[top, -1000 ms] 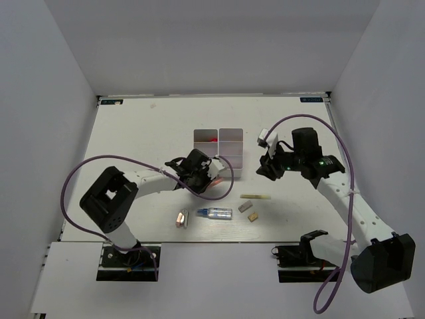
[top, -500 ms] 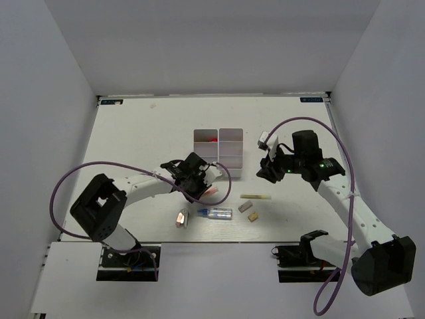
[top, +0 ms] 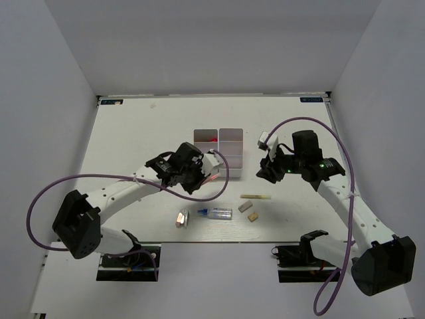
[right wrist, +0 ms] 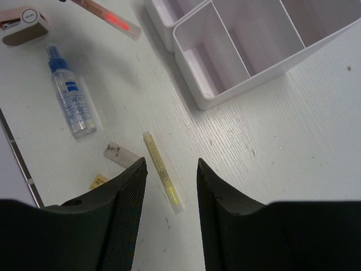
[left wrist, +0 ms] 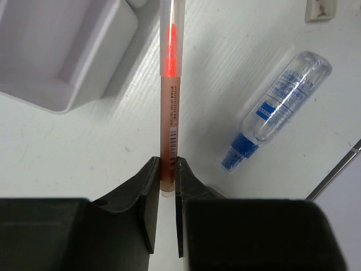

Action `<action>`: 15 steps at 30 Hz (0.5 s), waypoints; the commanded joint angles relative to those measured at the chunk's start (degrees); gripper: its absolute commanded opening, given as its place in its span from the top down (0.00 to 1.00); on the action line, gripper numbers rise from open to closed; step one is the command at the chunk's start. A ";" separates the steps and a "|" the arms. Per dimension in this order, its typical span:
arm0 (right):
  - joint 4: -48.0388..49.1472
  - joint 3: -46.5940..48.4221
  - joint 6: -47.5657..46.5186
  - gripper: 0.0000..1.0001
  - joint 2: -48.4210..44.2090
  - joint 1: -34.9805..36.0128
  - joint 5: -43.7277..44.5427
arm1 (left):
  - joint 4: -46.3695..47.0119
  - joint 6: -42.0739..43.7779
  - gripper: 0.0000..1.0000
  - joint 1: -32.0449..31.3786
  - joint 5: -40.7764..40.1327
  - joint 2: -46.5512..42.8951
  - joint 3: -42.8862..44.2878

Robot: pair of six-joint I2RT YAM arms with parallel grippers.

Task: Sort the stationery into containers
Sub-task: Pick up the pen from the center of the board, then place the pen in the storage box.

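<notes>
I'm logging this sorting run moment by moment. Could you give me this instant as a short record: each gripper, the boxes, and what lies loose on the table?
left gripper: shut on the pink stick, just in front of the containers
right gripper: open, empty, above the yellow stick
containers: two white boxes side by side; a small red item lies in the left one
loose on table: yellow stick, spray bottle, two erasers, pink-and-white item
</notes>
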 commanded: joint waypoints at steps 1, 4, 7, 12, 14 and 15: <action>1.20 -0.09 -0.33 0.55 -1.43 -0.32 -1.68 | -1.07 1.03 0.99 0.77 -1.27 -2.63 3.22; 1.46 -0.18 -0.41 0.55 -1.51 -0.32 -1.76 | -1.51 1.55 0.99 2.34 -1.53 -2.72 5.15; 1.54 -0.27 -0.50 0.55 -1.51 -0.32 -1.85 | -1.60 2.43 0.99 3.75 -2.24 -2.27 7.35; 1.54 -0.27 -0.50 0.55 -1.51 -0.41 -2.03 | -1.69 4.10 0.99 7.61 -2.85 0.70 11.57; 1.46 -0.27 -0.59 0.55 -1.43 -0.41 -2.29 | -3.08 5.07 0.99 8.76 -2.85 2.55 14.82; 1.54 -0.27 -0.50 0.55 -1.43 -0.41 -2.29 | -4.40 6.55 0.99 9.37 -2.76 3.78 15.78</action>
